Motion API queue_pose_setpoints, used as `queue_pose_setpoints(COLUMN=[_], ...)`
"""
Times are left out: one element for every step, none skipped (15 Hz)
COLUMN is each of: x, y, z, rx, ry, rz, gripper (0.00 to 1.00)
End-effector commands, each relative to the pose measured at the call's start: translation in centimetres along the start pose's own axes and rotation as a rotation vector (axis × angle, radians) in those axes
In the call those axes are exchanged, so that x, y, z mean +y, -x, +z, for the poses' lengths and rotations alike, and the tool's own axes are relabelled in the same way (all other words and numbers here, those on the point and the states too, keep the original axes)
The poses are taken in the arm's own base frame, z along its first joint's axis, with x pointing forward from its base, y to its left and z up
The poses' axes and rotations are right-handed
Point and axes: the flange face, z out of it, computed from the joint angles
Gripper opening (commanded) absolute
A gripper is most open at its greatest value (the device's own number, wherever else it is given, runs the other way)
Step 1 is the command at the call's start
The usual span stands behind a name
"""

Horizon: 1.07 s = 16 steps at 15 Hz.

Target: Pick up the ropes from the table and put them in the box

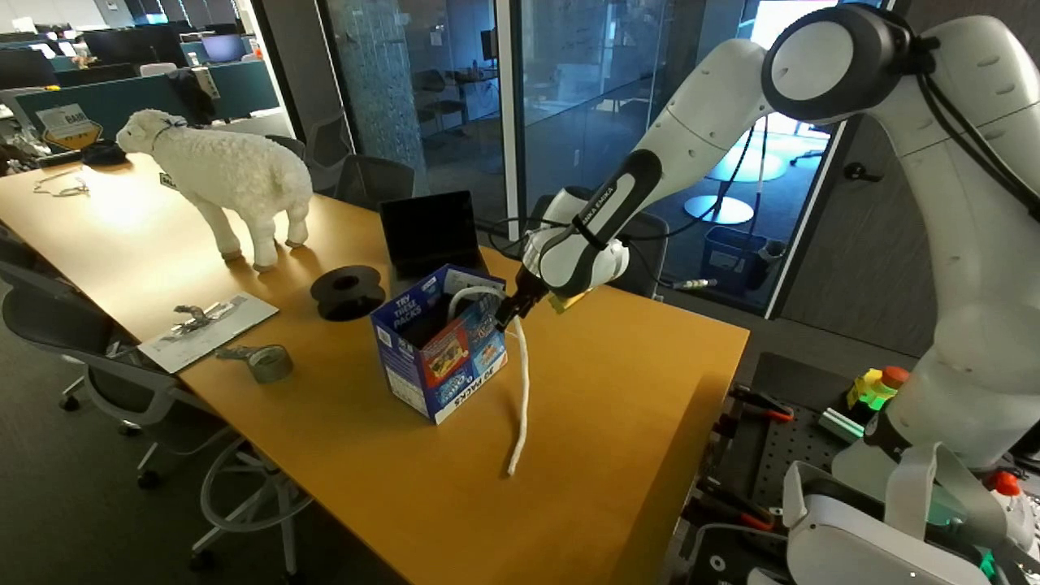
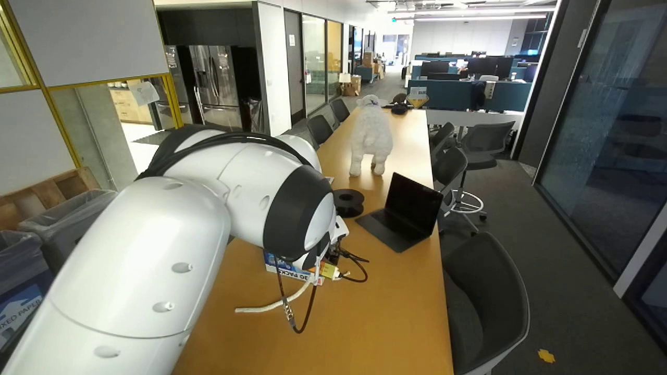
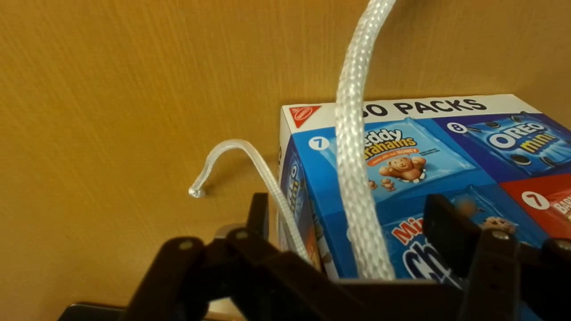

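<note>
The box (image 1: 404,390), blue with printed sides, stands with its top uncovered on the wooden table (image 1: 617,406). One white rope (image 1: 524,382) arches out of the box over its wall, its lower end down on the table. My gripper (image 1: 505,315) is at that wall's upper edge. In the wrist view the gripper (image 3: 350,214) is open, with the thick rope (image 3: 354,133) passing between its fingers, apart from both. A thinner-looking cord (image 3: 267,178) bends beside the box and disappears behind a finger; whether it is the same rope I cannot tell. The box's inside is mostly hidden.
A black laptop (image 1: 431,231) stands open just behind the box, and a black spool (image 1: 348,292) is beside it. Tape (image 1: 270,363), a light board (image 1: 207,329) and a white toy sheep (image 1: 236,166) occupy the farther table. Arm cables (image 2: 299,323) hang near the rope.
</note>
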Motion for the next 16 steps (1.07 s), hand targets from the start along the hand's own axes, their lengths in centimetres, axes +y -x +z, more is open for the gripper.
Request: queue_pose_setpoints(x=[-0.1,-0.2,-0.2,-0.3,-0.3,-0.4,-0.4,-0.5,-0.5,-0.6,-0.7,-0.7,-0.8,-0.9,-0.9,-1.0], y=[0.0,0.1,0.1,0.2,0.2,0.2,0.3,0.3,0.3,0.3,0.3,0.1,0.0,-0.3,-0.7,-1.1], z=[-0.1,-0.1,-0.1,-0.1,-0.1,-0.1,-0.1,-0.1,-0.1,-0.3,-0.4,-0.6,-1.1,-1.5,-2.3,-3.0], rx=[0.022,0.021,0.02,0.019,0.018,0.017,0.015,0.013,0.012,0.01,0.005,-0.001,-0.01,-0.013,-0.014,-0.015], ry=[-0.011,-0.011,-0.011,-0.011,-0.012,-0.012,-0.012,-0.013,-0.013,-0.013,-0.013,-0.014,-0.011,-0.014,-0.012,-0.008], rz=[-0.008,-0.009,-0.011,-0.012,-0.013,-0.013,-0.014,-0.015,-0.017,-0.021,-0.025,-0.032,-0.039,-0.045,-0.05,-0.055], gripper=[0.56,0.49,0.42,0.33,0.27,0.18,0.11,0.05,0.03,0.01,0.0,0.05,0.05,0.05,0.05,0.05])
